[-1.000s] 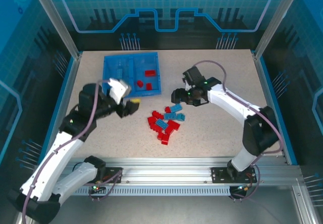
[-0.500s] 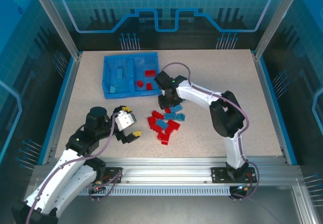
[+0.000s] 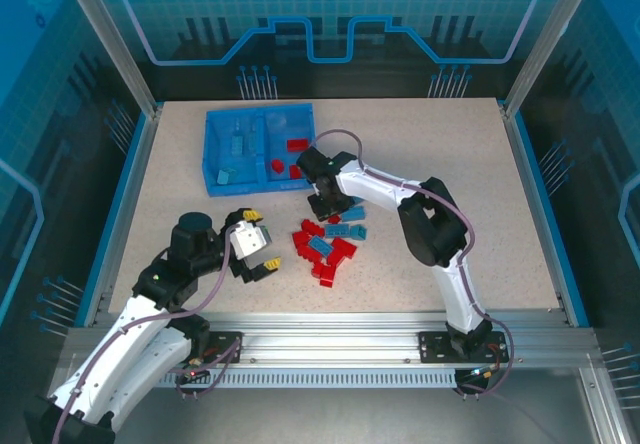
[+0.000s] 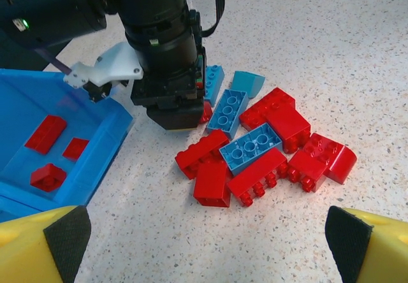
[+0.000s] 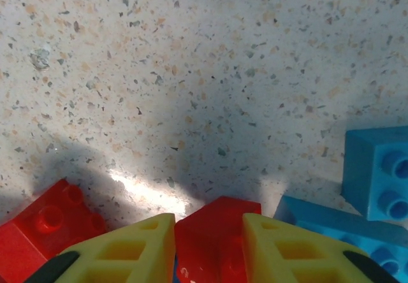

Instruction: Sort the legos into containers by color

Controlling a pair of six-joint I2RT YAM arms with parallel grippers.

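Pinching a single red brick [image 5: 215, 248] between its two yellow fingers [image 5: 137, 248], the right end effector [image 5: 208, 225] sits low on the speckled bench [image 5: 191, 72]. The brick fills the gap between the fingers and meets them on both sides, and it rests on the bench surface. Another red piece lies just to its left, and light blue pieces lie just to its right.

From above, this end effector is at the far edge of the loose pile of legos [image 3: 328, 239], on the side nearest the tray [image 3: 285, 124]. The pile is a tight cluster of red and light blue bricks near the middle of the bench, many of them touching one another.

The tray stands at the far left of the bench, apart from the pile. Its left compartment holds light blue bricks [image 3: 237, 144]. Its right compartment holds three red bricks [image 3: 297, 145].

The left end effector [image 3: 262, 241] is released, its fingers spread wide with nothing between them. It is just left of the pile and faces it. In the left wrist view, the yellow, black-padded fingertips [image 4: 64, 245] sit at the bottom corners, with the pile and the tray's near corner ahead of them.
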